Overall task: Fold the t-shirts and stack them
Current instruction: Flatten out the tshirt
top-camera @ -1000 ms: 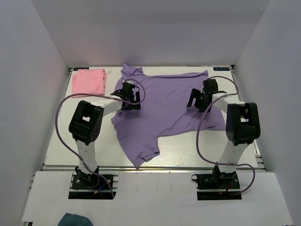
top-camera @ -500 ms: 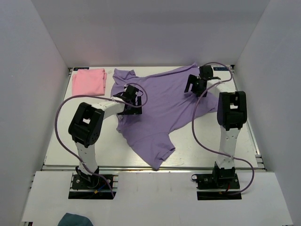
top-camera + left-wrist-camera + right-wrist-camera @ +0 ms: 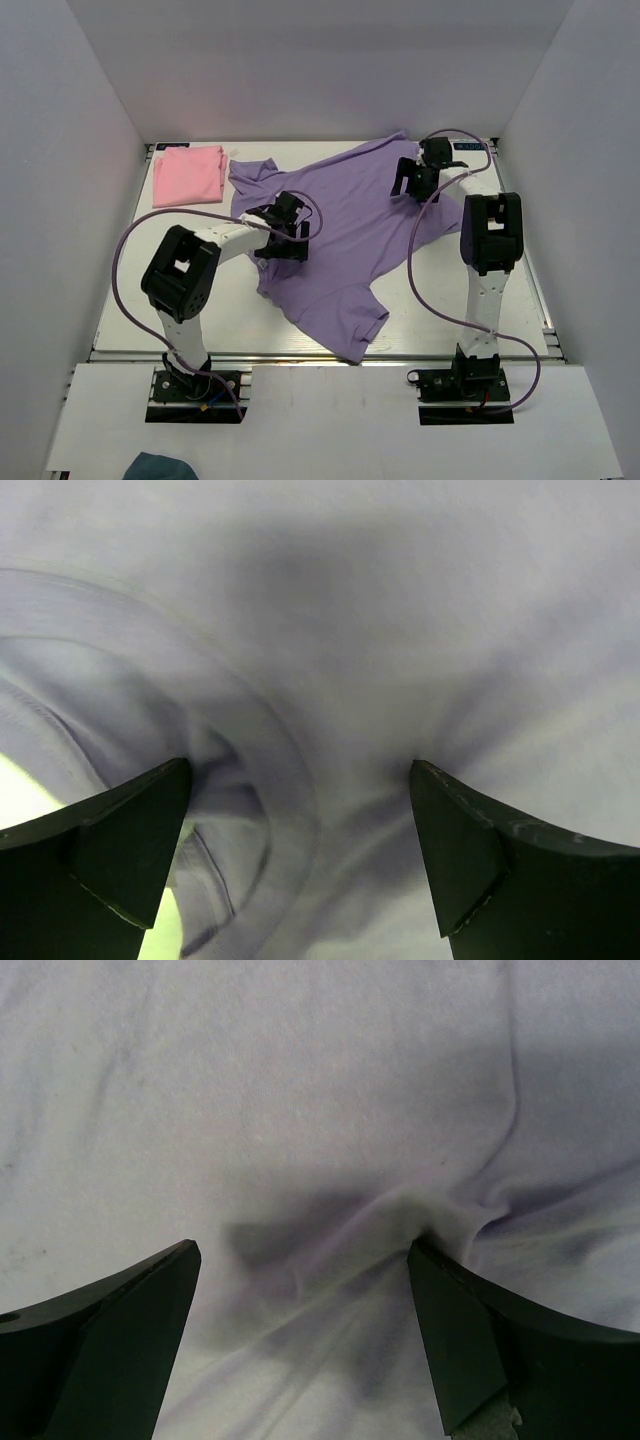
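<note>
Crumpled lavender t-shirt lies on a white counter; left pincer and right pincer press it, jaws open; folded pink t-shirt far left

Two black-and-white arms with mauve cables

The left arm and right arm are each built of chunky black joint housings joined by smooth white links, and each rises from a black base plate with small coloured wires at its foot. A thin mauve cable loops loosely outside each arm from base to wrist. The left gripper and right gripper are black and boxy. In the wrist views their fingers are matte black wedges with bevelled faces and pointed tips.
</note>
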You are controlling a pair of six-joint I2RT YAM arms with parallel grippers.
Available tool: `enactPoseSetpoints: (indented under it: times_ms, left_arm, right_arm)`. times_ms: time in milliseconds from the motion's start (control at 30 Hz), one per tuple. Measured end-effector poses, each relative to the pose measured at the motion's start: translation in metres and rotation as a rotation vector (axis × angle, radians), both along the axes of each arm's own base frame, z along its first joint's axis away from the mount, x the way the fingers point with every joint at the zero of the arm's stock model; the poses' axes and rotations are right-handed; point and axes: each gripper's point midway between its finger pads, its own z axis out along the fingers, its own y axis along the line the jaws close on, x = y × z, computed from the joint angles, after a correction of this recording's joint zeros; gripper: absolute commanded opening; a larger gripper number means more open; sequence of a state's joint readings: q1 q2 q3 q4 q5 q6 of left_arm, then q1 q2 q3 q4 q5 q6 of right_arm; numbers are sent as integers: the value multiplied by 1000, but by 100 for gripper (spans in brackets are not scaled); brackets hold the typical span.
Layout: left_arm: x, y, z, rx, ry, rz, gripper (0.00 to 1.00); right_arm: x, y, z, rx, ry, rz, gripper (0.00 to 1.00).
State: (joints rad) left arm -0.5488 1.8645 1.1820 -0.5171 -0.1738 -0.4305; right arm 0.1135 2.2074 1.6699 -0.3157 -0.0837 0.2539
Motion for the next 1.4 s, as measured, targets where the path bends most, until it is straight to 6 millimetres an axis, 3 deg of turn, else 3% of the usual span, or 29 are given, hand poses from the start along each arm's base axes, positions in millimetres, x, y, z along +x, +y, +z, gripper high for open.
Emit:
enactPoseSetpoints:
  times_ms: [167, 467, 667, 833, 1000, 1067, 1200, 1300, 1400]
  left_arm:
    - [-37, -32, 4, -83, 55, -176, 100]
    - [-134, -108, 14, -247, 247, -592, 100]
    - [-159, -117, 16, -190, 272, -684, 100]
    - [-129, -98, 28, -91, 160, -537, 100]
    - [-91, -63, 38, 50, 54, -266, 100]
    - [-83, -44, 38, 101, 39, -165, 100]
    - [-58, 6, 41, 160, 16, 69, 100]
    - [-43, 54, 49, 157, -9, 256, 100]
    - [-35, 93, 57, 120, -40, 399, 100]
  right_arm:
    - [8, 2, 5, 5, 2, 9, 90]
    - [49, 14, 4, 28, -62, 66, 90]
    - [67, 13, 18, -19, -134, 133, 90]
    - [64, 11, 40, -56, -177, 178, 90]
    - [36, 3, 89, -88, -228, 168, 90]
    - [15, 0, 111, -93, -253, 146, 90]
    - [-49, -2, 131, -99, -266, 128, 90]
    - [-96, 13, 127, -102, -247, 171, 90]
    - [-144, 45, 111, -115, -203, 278, 90]
